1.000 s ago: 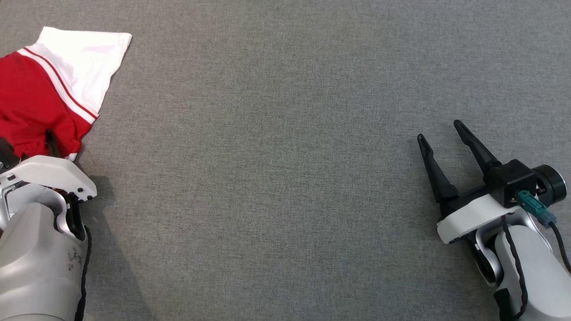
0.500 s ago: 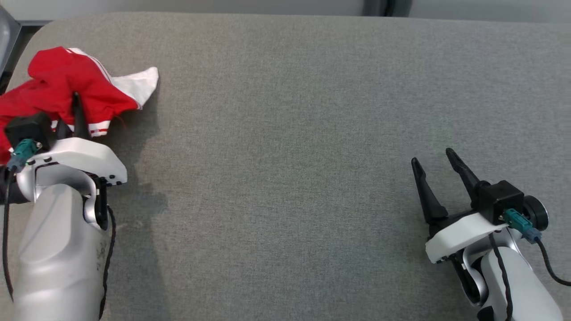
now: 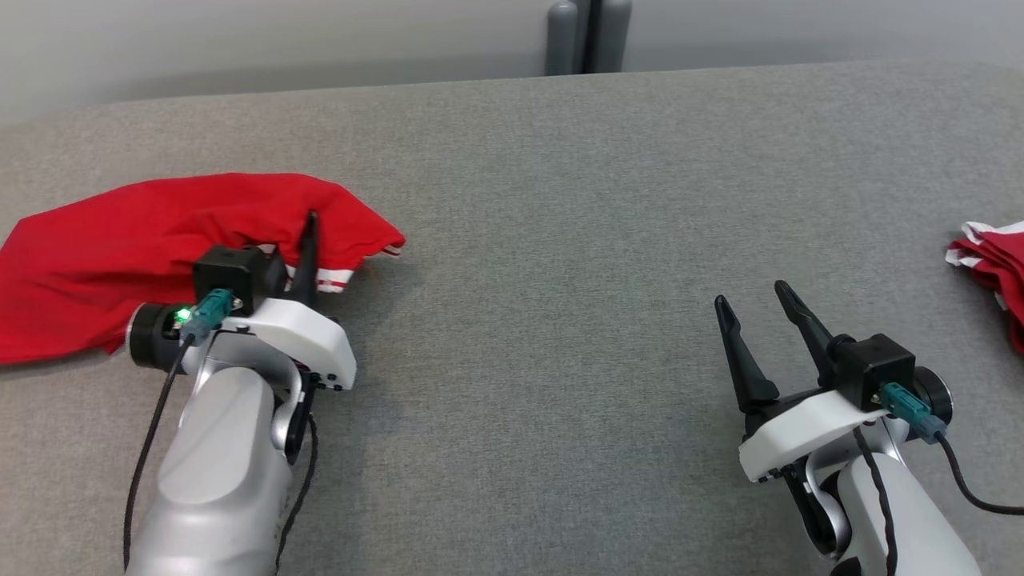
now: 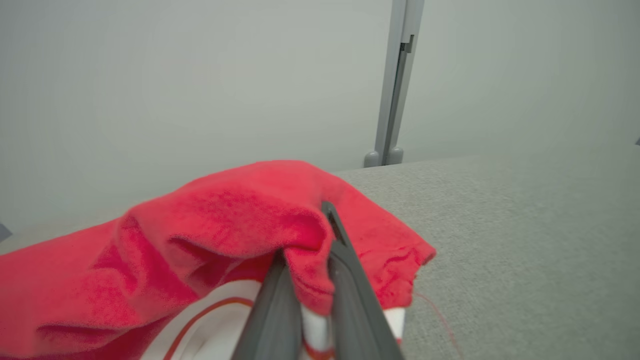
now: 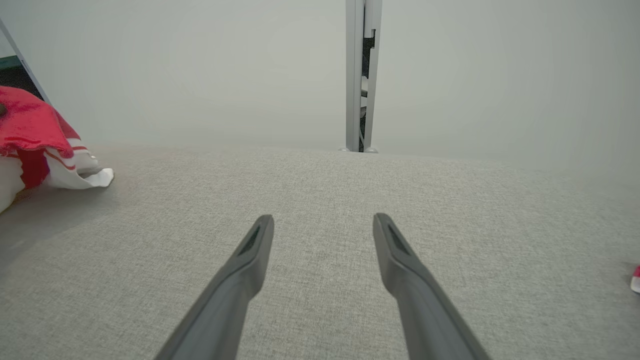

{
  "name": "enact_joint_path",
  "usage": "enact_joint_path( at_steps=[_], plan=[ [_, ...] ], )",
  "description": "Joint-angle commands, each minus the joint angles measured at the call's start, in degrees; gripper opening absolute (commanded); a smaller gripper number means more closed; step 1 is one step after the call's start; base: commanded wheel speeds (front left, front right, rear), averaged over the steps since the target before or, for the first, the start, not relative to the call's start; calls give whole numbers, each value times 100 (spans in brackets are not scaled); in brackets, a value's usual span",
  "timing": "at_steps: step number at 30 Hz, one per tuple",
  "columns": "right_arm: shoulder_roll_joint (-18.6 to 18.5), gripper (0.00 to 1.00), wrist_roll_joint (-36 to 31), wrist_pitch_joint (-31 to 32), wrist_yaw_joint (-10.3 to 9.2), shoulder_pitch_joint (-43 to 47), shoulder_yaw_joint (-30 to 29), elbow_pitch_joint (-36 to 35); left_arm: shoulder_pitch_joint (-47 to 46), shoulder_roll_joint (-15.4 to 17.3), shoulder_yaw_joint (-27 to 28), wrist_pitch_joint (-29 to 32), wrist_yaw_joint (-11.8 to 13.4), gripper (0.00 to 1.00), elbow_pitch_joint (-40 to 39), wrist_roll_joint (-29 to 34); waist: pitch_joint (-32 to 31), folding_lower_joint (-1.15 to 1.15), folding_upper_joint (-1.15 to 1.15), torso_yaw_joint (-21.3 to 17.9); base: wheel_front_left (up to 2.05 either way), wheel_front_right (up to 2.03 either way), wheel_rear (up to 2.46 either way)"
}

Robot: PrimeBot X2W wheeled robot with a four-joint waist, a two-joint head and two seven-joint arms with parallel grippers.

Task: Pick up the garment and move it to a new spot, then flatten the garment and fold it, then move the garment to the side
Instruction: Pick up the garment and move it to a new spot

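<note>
At your ten o'clock the garment point(image 3: 104, 248) sits crumpled on the grey table point(image 3: 560, 240): red cloth, with white trim and red stripes at its hem. Your left gripper point(image 3: 308, 232) pinches a red fold. Your right gripper point(image 3: 750, 293), at four o'clock, has its fingers spread.
</note>
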Motion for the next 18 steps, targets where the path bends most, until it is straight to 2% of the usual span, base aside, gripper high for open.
enact_joint_path(
  at_steps=[1,5,15,17,18],
  plan=[
    [8,100,39,3,-2,67,-13,32,65,10,-281,-26,-70,0,-16,-107,-44,0,0,-179,0,0,0],
    [31,100,59,3,-2,66,-49,88,86,8,-1320,-27,-92,0,-100,-607,-71,0,0,-370,0,0,0],
    [71,100,118,3,-2,90,-48,169,-50,10,-3848,-27,458,0,-848,-2093,-134,0,0,-722,0,0,0],
    [74,100,128,3,-2,84,-55,178,-155,11,-4267,-27,533,0,-1024,-2267,-137,0,0,-760,0,0,0],
    [74,100,128,3,-2,84,-55,178,-155,11,-4267,-27,533,0,-1024,-2267,-137,0,0,-760,0,0,0]
  ],
)
